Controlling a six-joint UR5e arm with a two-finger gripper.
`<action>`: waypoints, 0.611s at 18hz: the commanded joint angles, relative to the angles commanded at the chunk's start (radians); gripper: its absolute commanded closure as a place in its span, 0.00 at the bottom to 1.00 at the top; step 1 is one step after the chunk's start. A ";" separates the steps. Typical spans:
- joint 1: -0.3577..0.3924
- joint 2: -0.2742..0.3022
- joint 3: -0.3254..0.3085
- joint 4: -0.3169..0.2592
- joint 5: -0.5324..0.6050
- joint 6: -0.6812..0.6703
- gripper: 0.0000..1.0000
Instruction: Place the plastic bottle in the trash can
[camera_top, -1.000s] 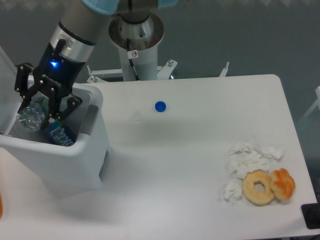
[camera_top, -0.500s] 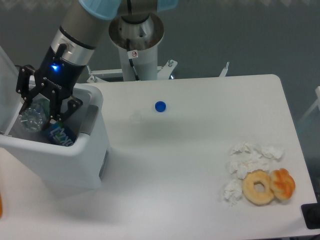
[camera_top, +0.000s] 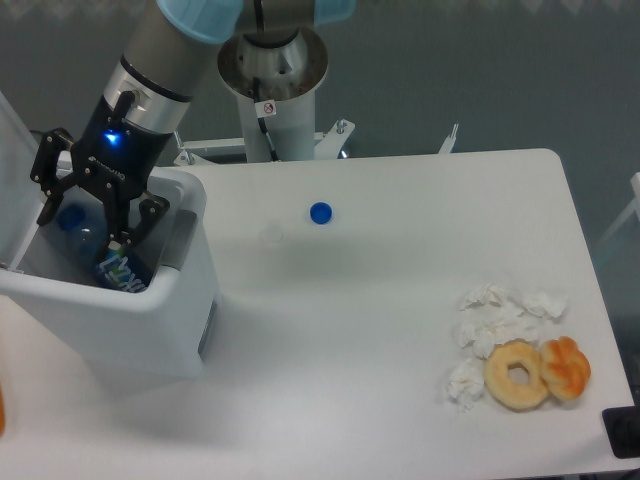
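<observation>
The black two-finger gripper (camera_top: 80, 222) hung over the large white rectangular plastic trash can (camera_top: 130, 310) with jaws spread and empty — the small clear plastic bottle, unseen, had presumably dropped inside — leaving only withdrawal.

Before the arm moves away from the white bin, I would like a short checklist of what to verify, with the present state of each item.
1. Fingers of the gripper spread apart: ok, open.
2. Nothing held between the fingers: ok, they look empty.
3. Small clear wrinkly plastic bottle inside the large white rectangular trash can: cannot tell, it is not visible.
4. Bottle with blue cap and blue label inside the trash can: ok.
5. Blue cap and tissues on the white table away from the arm: ok.
</observation>
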 joint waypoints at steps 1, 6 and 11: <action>0.012 0.005 0.009 0.000 0.003 0.000 0.00; 0.081 0.031 0.017 -0.003 0.072 0.000 0.00; 0.092 0.023 0.069 -0.008 0.173 0.104 0.00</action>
